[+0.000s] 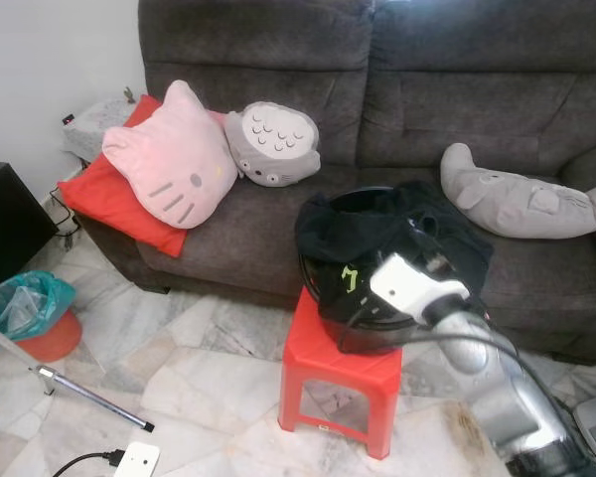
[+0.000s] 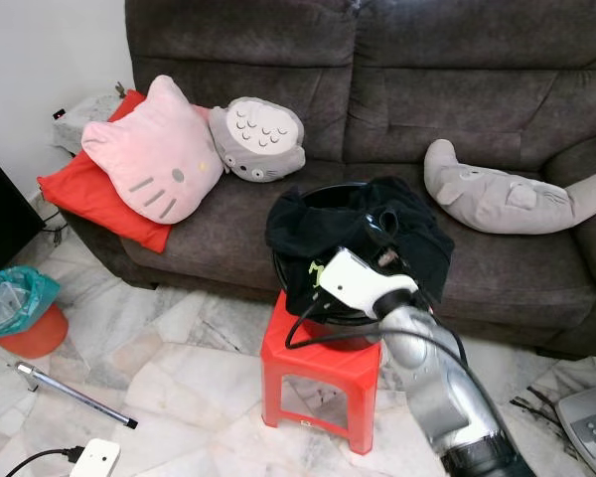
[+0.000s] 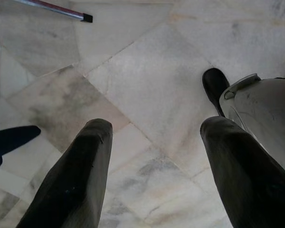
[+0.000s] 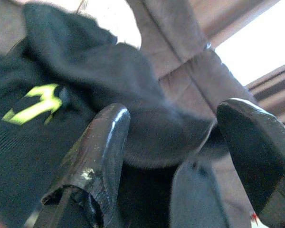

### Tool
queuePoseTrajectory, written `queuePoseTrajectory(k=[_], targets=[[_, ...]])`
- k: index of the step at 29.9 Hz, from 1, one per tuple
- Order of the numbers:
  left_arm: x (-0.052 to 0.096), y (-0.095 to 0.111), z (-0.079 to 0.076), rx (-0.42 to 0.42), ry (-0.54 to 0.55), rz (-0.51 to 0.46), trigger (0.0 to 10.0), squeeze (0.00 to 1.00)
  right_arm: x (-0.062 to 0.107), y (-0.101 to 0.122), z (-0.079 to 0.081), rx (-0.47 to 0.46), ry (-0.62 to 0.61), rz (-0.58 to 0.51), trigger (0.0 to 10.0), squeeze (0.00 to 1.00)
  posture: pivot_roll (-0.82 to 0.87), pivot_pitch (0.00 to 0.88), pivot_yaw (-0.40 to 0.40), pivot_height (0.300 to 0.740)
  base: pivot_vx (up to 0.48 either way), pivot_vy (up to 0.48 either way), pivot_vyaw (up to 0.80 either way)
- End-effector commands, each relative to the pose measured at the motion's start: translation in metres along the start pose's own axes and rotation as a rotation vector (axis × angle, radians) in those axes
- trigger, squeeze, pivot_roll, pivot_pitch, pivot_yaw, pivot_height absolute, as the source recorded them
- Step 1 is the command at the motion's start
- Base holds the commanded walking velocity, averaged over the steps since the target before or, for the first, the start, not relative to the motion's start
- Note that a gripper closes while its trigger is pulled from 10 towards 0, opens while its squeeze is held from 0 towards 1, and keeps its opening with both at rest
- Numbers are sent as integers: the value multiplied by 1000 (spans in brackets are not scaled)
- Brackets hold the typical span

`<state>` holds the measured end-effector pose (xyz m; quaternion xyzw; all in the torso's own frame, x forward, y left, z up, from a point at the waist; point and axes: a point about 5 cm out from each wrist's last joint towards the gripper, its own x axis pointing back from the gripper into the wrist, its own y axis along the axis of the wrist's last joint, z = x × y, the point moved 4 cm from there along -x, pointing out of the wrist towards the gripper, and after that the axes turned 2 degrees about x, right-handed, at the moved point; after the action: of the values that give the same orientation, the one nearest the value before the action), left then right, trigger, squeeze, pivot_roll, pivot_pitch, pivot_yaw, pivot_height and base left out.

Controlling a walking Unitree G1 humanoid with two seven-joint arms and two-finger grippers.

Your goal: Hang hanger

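Room: a floor of pale marble tiles, with a big dark grey sofa at the back.
Sofa things: a pink cat pillow lies on a red cushion. A grey round plush leans next to the pink pillow. A long grey plush lies at the other end of the sofa.
Stool: a red plastic stool stands on the floor in front of the sofa.
Basket: a black round basket sits on the stool. Black clothes are piled in it and hang over its rim. One cloth has a bright yellow-green mark.
Right gripper: it is up at the pile of black clothes. Its two fingers are spread wide apart. The dark cloth bulges up just in front of the gap between them. They hold nothing.
Left gripper: it hangs low and points down at the floor tiles. Its fingers are wide apart and hold nothing.
Hanger: I cannot pick out a hanger in the clothes.
Floor things: an orange-red bin with a teal bag in it stands off to the left. A thin metal pole and a white plug box lie near it.
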<state>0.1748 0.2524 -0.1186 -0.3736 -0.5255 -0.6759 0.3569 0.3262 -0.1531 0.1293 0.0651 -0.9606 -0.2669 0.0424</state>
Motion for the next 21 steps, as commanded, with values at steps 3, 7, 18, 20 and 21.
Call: queuePoseTrajectory(k=[3,7,18,20,21], targets=[[1,-3,6,-15,17,11,10000,0,12,8,14,-28,19,48,10000,0,-200,0,83,740,0,0,0],[1,-4,6,-14,18,12,10000,0,19,0,23,-22,2,128,10000,0,-207,0,83,740,0,0,0],[1,-4,5,-19,18,12,10000,0,29,-48,27,3,-66,358,10000,0,-197,0,75,740,0,0,0],[1,-4,6,-19,18,12,10000,0,29,-51,26,12,-72,364,10000,0,-197,0,75,740,0,0,0],[1,-4,6,-18,18,11,10000,0,28,-54,26,26,-73,372,10000,0,-194,0,76,740,0,0,0]])
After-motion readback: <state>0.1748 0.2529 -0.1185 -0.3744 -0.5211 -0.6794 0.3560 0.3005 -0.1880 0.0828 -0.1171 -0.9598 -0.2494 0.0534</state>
